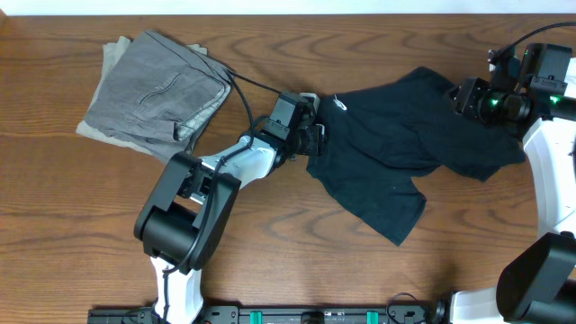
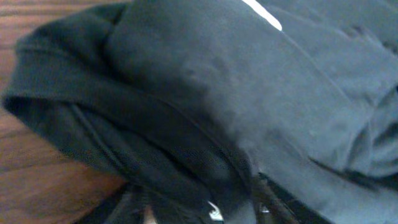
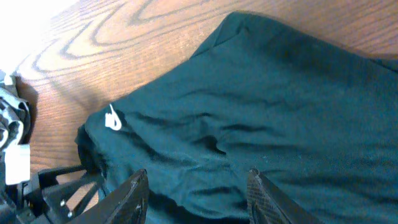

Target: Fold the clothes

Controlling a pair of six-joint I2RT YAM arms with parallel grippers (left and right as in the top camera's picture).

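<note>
The black T-shirt (image 1: 396,148) lies crumpled on the table at centre right, with its small white logo (image 1: 340,103) near its upper left edge. My left gripper (image 1: 312,137) is at the shirt's left edge. In the left wrist view black fabric (image 2: 205,93) fills the frame and bunches between the dim fingers (image 2: 198,202), which look apart. The logo (image 2: 264,14) shows at the top. My right gripper (image 1: 463,95) hovers over the shirt's upper right part. Its fingers (image 3: 196,177) are open well above the fabric (image 3: 280,118), with the logo (image 3: 112,119) to their left.
A grey folded garment (image 1: 157,90) lies at the back left of the wooden table (image 1: 90,198). The left arm's cable runs from it toward the shirt. The left arm base (image 1: 184,216) stands at the front left and the right arm base (image 1: 540,270) at the front right.
</note>
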